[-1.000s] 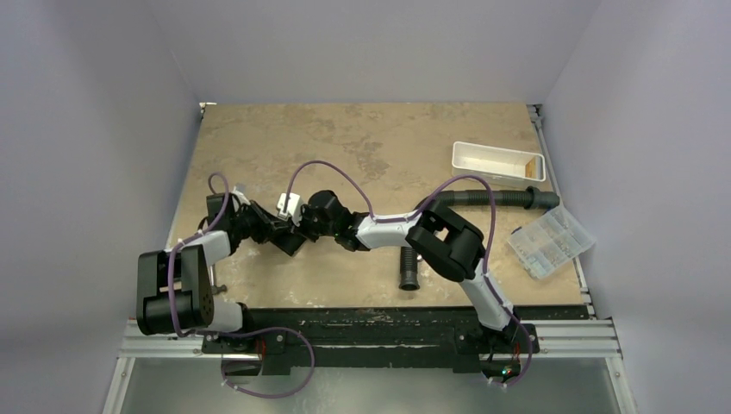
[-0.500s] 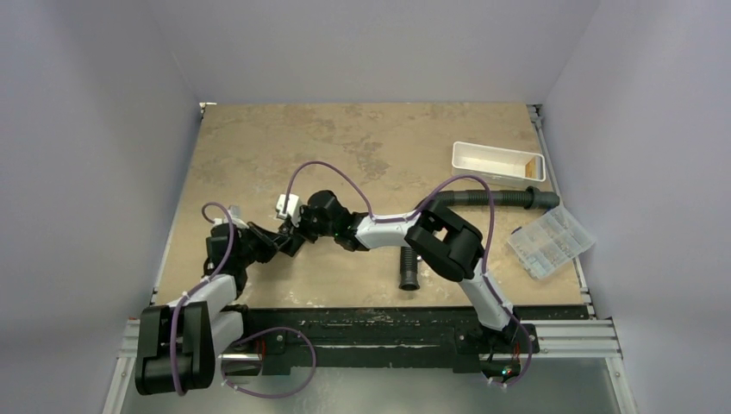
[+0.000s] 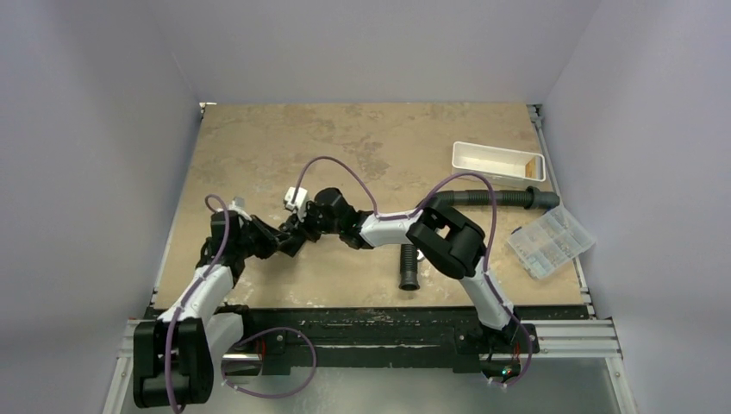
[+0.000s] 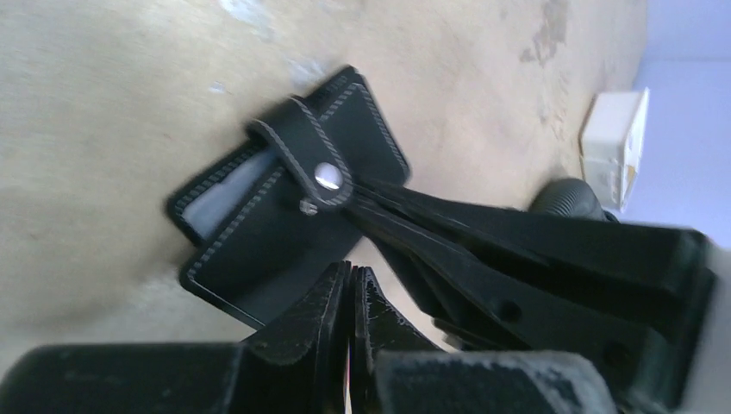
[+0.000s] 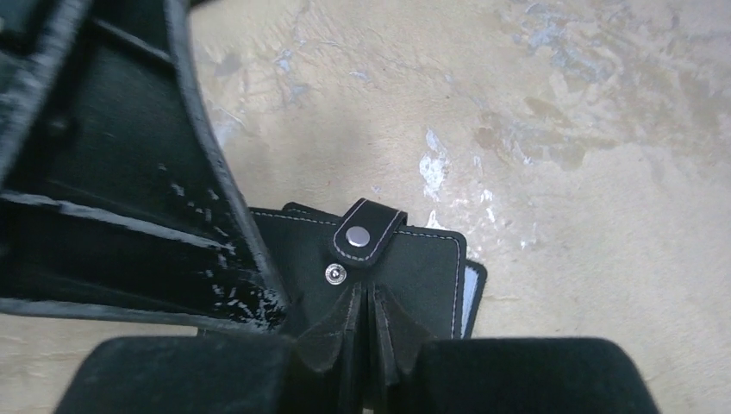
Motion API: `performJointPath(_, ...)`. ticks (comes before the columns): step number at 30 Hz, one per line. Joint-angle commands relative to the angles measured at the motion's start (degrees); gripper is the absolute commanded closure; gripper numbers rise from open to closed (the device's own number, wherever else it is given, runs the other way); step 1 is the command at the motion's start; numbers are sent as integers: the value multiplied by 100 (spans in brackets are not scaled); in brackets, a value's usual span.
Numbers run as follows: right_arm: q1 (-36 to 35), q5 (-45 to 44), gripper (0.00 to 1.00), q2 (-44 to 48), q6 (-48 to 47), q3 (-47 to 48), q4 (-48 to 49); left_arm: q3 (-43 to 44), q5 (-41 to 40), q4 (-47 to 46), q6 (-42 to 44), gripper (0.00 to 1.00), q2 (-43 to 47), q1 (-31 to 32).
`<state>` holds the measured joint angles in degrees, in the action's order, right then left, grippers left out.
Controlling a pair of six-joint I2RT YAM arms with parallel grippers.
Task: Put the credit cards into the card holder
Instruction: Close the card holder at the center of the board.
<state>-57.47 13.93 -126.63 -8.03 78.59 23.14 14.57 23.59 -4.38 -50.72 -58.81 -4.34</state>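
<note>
The black card holder lies folded on the table, its strap lying over the face just off the bare stud. A pale greyish credit card edge shows between its leaves, also as the card in the left wrist view. My right gripper is shut, tips against the holder's face just below the stud. My left gripper is shut and empty, right beside the holder. From above, the left gripper and right gripper meet at the table's near left.
A white tray stands at the back right, with a clear compartment box nearer along the right edge. A long black corrugated hose lies between them, and a short black tube lies near the front middle.
The left arm's upper links have swung down toward the near edge while its gripper stayed by the holder. The right gripper has shifted slightly. Both stay shut.
</note>
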Motion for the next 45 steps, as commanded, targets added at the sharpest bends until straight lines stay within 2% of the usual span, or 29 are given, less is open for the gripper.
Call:
performJointPath(1,141,632,79,-225,1424,-703,-1246,836,637,1700,131,91,371,67)
performJointPath(4,245,677,65,36,2015,-722,-1350,1333,600,2177,313,82,125,51)
performJointPath(7,352,608,54,377,2637,-541,-1800,1676,216,2364,555,81,-242,-67)
performJointPath(9,436,685,48,588,3103,-476,-1998,1748,209,2123,638,80,-494,-250)
performJointPath(14,552,1220,41,900,4067,-268,-2287,1909,360,1839,854,72,-953,-470)
performJointPath(18,617,1421,39,1334,4552,-433,-1960,1749,154,1921,1101,57,-451,-469)
performJointPath(20,651,1463,38,1477,4625,-454,-2010,1771,-148,2020,1215,39,-318,-471)
performJointPath(21,674,1483,38,1520,4609,-454,-2127,1777,-260,1995,1207,32,-350,-471)
performJointPath(22,702,1527,38,1578,4596,-503,-2189,1782,-257,1875,1142,31,-483,-470)
performJointPath(24,772,1665,38,1727,4570,-731,-2175,1794,-142,1568,981,31,-853,-465)
performJointPath(28,812,1921,37,1700,4392,-1100,-2042,1595,113,105,587,31,-1559,-420)
performJointPath(34,1003,2249,43,1469,5390,-1895,-426,1516,-69,-628,305,32,-2355,212)
performJointPath(36,1098,2348,44,1306,5738,-2026,94,1255,-129,-731,122,36,-2201,243)
performJointPath(38,1214,2349,45,1168,6190,-2176,779,1142,-473,-282,144,37,-1789,341)
performJointPath(40,1385,2316,46,1075,6548,-2245,1249,880,-468,-75,-13,37,-1355,383)
performJointPath(43,1646,2222,47,955,6604,-1999,1241,359,-272,208,-324,37,-738,462)
performJointPath(45,1810,2265,47,819,6312,-1574,765,6,3,222,-600,37,-306,569)
